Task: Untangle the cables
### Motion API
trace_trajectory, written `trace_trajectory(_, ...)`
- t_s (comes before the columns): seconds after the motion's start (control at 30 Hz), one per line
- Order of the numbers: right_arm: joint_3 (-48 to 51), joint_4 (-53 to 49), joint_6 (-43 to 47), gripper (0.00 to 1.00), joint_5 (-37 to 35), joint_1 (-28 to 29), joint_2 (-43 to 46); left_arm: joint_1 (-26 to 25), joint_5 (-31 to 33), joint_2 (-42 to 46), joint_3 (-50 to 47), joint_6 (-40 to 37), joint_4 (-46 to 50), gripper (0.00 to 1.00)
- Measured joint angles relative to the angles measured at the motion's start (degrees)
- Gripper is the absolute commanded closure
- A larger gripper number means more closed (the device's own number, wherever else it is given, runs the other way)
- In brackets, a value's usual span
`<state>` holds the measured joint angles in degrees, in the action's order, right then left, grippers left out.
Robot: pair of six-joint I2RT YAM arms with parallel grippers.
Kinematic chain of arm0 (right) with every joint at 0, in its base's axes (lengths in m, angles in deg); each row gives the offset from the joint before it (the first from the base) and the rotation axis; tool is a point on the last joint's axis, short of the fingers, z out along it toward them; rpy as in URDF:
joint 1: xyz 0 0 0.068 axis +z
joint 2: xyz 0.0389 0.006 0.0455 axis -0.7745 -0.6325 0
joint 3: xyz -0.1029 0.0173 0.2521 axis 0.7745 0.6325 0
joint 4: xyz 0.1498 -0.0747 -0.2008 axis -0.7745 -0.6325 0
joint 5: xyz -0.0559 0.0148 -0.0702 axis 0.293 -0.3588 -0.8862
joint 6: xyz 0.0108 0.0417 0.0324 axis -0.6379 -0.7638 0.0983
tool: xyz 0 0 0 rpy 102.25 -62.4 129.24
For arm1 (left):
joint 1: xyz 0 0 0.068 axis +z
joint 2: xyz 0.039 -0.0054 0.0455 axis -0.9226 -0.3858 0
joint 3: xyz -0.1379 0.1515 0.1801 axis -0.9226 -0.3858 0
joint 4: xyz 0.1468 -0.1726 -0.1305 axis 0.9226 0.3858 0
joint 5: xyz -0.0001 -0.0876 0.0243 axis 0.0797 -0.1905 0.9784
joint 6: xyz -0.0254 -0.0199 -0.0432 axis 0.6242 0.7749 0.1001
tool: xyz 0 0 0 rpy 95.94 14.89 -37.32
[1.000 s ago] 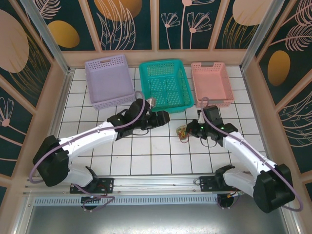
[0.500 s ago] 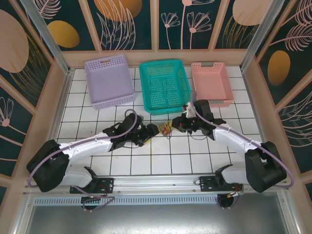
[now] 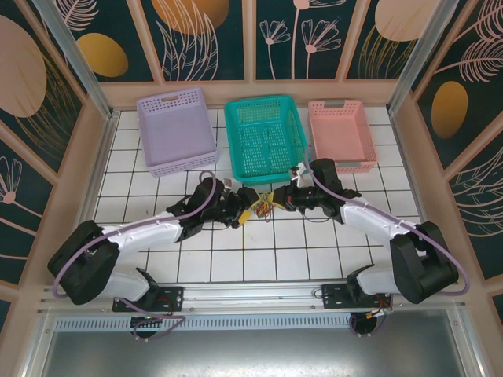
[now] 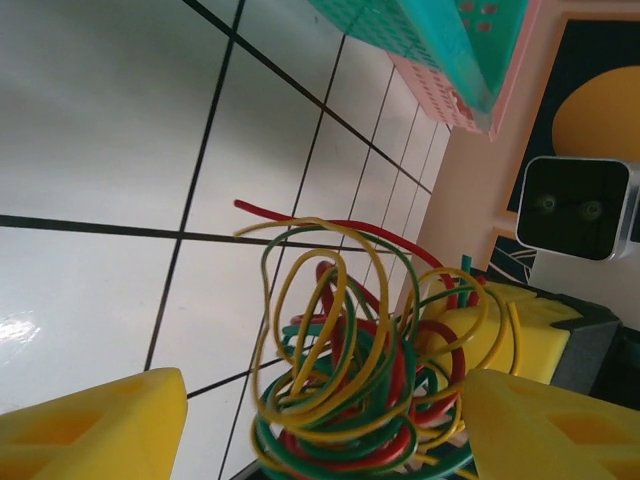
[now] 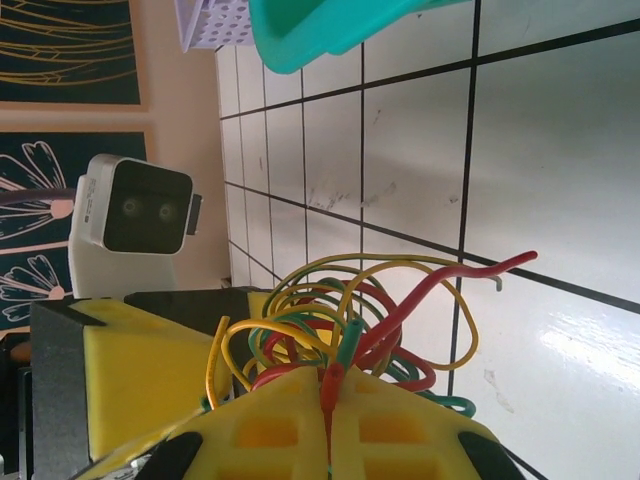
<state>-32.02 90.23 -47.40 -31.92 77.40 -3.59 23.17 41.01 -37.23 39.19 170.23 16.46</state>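
several cables (image 5: 345, 300) pinched in right hand (image 5: 329, 425)

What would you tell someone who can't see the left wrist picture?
A tangled ball of red, green and yellow cables sits between the wide-open yellow fingers of the left end effector. Behind it are a white tiled table and the edge of a teal basket.

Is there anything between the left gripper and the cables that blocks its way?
Nothing visible stands in the way. The left gripper is open, and the cables already lie right between its yellow fingers. The right gripper, shut, holds them from the opposite side.
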Motion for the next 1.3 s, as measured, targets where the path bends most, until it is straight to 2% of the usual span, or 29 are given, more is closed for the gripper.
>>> trace_trajectory(0.07,0.0,0.7,-1.1,1.00,0.6,0.0,-0.1,0.0,-0.6,-1.7,1.3,-0.2,-0.2,0.38)
trace_trajectory(0.17,0.0,1.8,-2.6,1.00,1.1,0.0,-0.2,0.0,-0.8,-3.1,2.0,-0.5,-1.3,0.57)
trace_trajectory(0.27,0.0,2.3,-3.6,1.00,1.7,0.1,-0.2,0.0,-0.3,-3.9,2.1,-0.1,-2.9,0.98)
trace_trajectory(0.47,0.0,1.4,-3.9,1.00,1.8,-0.9,0.3,0.0,1.8,-3.0,2.2,-0.2,-2.3,1.00)
trace_trajectory(0.63,2.2,1.1,-4.0,1.00,2.7,-3.4,5.0,0.4,4.2,3.5,1.1,1.0,-1.6,1.00)
trace_trajectory(0.77,4.5,2.6,-5.3,1.00,5.3,-3.7,6.7,0.7,3.5,7.8,-2.5,3.8,-4.1,1.00)
trace_trajectory(0.97,6.0,2.8,-7.1,0.98,5.7,-2.9,5.8,0.7,2.2,7.9,-4.9,6.2,-5.2,1.00)
trace_trajectory(1.07,4.7,0.9,-6.7,0.80,5.0,-2.6,5.8,0.9,1.9,7.6,-4.7,5.9,-5.2,1.00)
trace_trajectory(1.17,1.2,-6.1,-3.7,0.61,1.0,-2.1,5.8,3.1,2.6,6.4,-3.3,4.4,-4.0,1.00)
trace_trajectory(1.23,-3.1,-12.9,-0.4,0.52,-3.7,-0.3,5.8,4.6,2.7,5.2,-0.7,2.0,-1.4,1.00)
trace_trajectory(1.3,-7.8,-17.4,2.6,0.48,-7.7,2.4,5.8,4.8,2.6,4.2,2.3,-0.7,1.3,1.00)
